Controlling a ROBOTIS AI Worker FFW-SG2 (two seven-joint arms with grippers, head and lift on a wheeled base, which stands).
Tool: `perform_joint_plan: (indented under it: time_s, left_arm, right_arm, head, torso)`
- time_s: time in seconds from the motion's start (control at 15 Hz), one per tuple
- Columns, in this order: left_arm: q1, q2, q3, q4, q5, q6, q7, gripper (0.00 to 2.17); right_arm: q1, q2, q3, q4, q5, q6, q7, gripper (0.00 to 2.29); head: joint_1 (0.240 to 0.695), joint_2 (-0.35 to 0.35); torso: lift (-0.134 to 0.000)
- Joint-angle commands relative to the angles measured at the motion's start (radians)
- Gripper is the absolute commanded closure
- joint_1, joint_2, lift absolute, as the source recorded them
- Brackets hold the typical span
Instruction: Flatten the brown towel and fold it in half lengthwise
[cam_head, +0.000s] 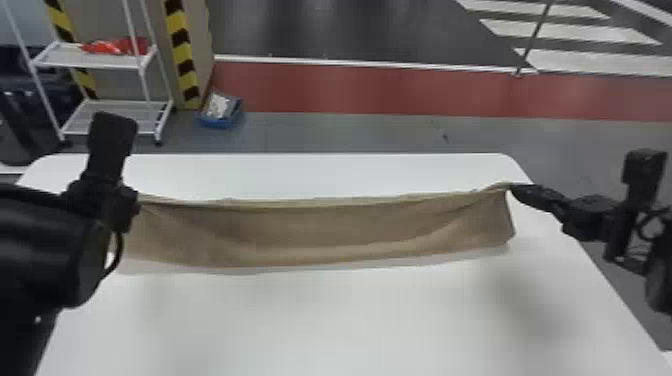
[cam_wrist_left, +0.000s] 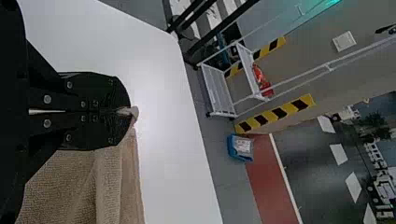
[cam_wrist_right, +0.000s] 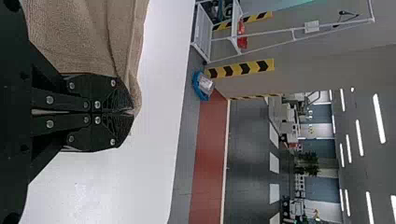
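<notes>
Closest to you in the head view, your left arm (cam_head: 45, 240) fills the lower left, with your left gripper (cam_head: 125, 202) at the towel's left end; its fingertips are hidden there. You have the brown towel (cam_head: 320, 225) stretched across the far part of the white table (cam_head: 325, 320), a long band drawn between both grippers, its upper edge dipping slightly in the middle. Your right gripper (cam_head: 515, 188) has its tips at the upper right corner, and the towel's short end drops from them. You cannot tell how much of the lower edge touches the tabletop. Past the table, you can see a white rack (cam_head: 95, 59) with a red item (cam_head: 117, 46) on its upper shelf, and a blue bin (cam_head: 220, 120) on the floor near it. Turn to the left wrist view: your left gripper (cam_wrist_left: 130, 111) has its jaws closed on a pinch of towel, a small bit poking out past the tips. In the right wrist view, your right gripper (cam_wrist_right: 130, 112) has its jaws clamped on the towel's bunched corner, folds running away from it over the table.
</notes>
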Motion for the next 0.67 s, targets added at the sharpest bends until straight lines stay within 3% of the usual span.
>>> perform_joint_plan:
  time_s: [0.0, 0.27, 0.33, 0.4, 0.47, 0.53, 0.6]
  left_arm:
    - [-0.037, 0.005, 0.0, 0.041, -0.002, -0.002, -0.006, 1.73]
    - [-0.076, 0.005, -0.025, 0.125, -0.006, -0.039, -0.013, 1.73]
    - [-0.082, 0.005, -0.036, 0.15, -0.011, -0.054, -0.013, 1.56]
    - [-0.083, 0.005, -0.039, 0.165, -0.011, -0.094, -0.013, 1.31]
    - [-0.087, 0.005, -0.046, 0.19, -0.009, -0.134, -0.014, 0.83]
    - [-0.096, 0.002, -0.052, 0.222, -0.011, -0.177, -0.014, 0.19]
    - [-0.103, -0.002, -0.059, 0.254, -0.009, -0.226, -0.017, 0.01]
  right_arm:
    - [-0.02, 0.0, 0.0, 0.022, 0.005, 0.001, 0.0, 1.66]
    - [-0.047, 0.0, 0.032, 0.088, 0.018, -0.017, -0.024, 1.66]
    - [-0.06, 0.0, 0.04, 0.113, 0.029, -0.03, -0.026, 1.66]
    - [-0.067, 0.0, 0.051, 0.129, 0.035, -0.045, -0.031, 1.44]
    - [-0.072, 0.0, 0.066, 0.148, 0.035, -0.082, -0.055, 1.08]
    - [-0.084, 0.0, 0.081, 0.177, 0.035, -0.119, -0.074, 0.7]
    - [-0.101, 0.0, 0.095, 0.209, 0.035, -0.149, -0.094, 0.24]
  head:
    - [0.695, -0.102]
    - [0.686, -0.096]
    - [0.686, -0.096]
    - [0.688, -0.096]
    - [0.691, -0.095]
    - [0.691, -0.096]
    - [0.689, -0.097]
  torso:
    - [-0.128]
    - [-0.128]
    - [-0.128]
    - [-0.128]
    - [-0.128]
    - [-0.128]
    - [-0.128]
